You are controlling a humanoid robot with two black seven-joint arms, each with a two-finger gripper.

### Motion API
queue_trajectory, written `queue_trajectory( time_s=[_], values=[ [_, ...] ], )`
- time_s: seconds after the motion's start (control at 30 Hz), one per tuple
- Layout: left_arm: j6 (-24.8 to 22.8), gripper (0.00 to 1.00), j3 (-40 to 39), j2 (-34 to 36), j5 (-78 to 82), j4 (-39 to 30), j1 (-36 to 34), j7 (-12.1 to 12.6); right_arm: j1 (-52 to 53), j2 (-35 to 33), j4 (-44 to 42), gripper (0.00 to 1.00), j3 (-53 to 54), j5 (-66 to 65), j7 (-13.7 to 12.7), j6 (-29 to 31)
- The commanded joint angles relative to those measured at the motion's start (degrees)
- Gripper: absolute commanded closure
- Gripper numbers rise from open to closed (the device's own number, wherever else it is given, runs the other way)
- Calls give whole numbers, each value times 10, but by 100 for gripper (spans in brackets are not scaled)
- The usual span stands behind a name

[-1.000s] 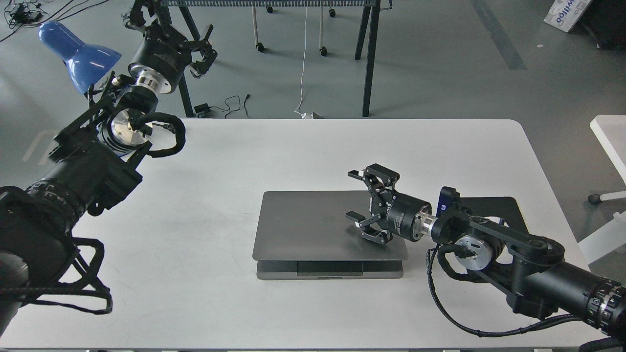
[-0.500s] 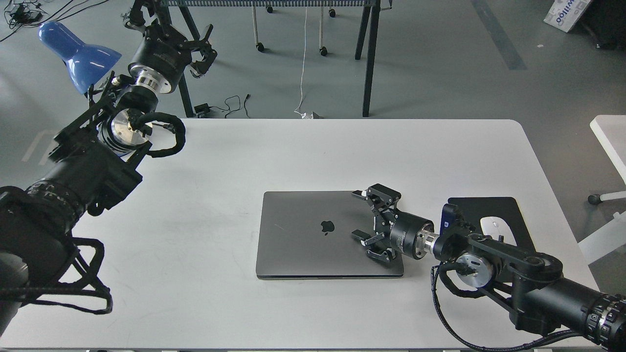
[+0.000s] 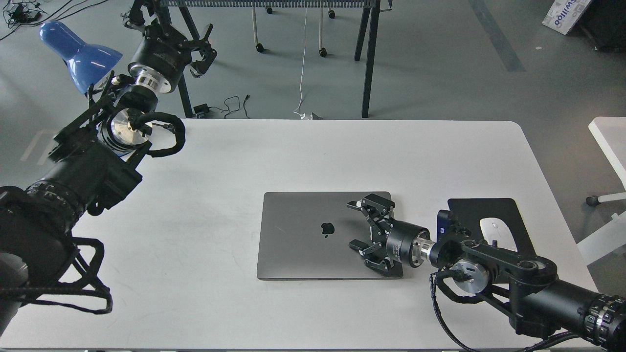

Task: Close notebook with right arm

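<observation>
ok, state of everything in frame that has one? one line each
notebook: lid fully shut, lying flat on the table, logo facing up
right gripper: open, over the lid's right part, holding nothing
left gripper: raised beyond the table's far left corner, open
mouse: resting on the mouse pad
blue lamp: lit or not, cannot tell

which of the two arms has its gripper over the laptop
The right arm's gripper, open above the closed notebook; the left gripper is raised by the blue lamp.
</observation>
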Motion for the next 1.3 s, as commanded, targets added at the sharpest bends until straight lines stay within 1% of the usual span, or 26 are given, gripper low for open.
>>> queue_trajectory(
  time_s=[0.0, 0.13, 0.43, 0.6, 0.8, 0.93, 1.0, 1.1, 1.27],
  values=[
    [0, 0, 0, 0, 0, 0, 0, 0, 6, -4, 4, 0, 9, 2, -1, 1],
    [0, 0, 0, 0, 0, 0, 0, 0, 9, -10, 19, 0, 33, 2, 0, 5],
    [0, 0, 0, 0, 0, 0, 0, 0, 18, -64, 96, 0, 95, 2, 5, 10],
    [0, 0, 0, 0, 0, 0, 1, 0, 17, -68, 86, 0, 222, 0, 2, 3],
    [0, 0, 0, 0, 0, 0, 2, 0, 26, -65, 17, 0, 377, 1, 2, 6],
    [0, 0, 0, -1, 0, 0, 1, 0, 46, -63, -48, 0, 440, 9, 2, 9],
    [0, 0, 0, -1, 0, 0, 1, 0, 59, -58, -72, 0, 464, 23, 4, 9],
    [0, 0, 0, -1, 0, 0, 0, 0, 71, -33, -101, 0, 493, 80, 7, 10],
    [0, 0, 0, -2, 0, 0, 1, 0, 116, -28, -155, 0, 492, 96, 0, 10]
  ],
)
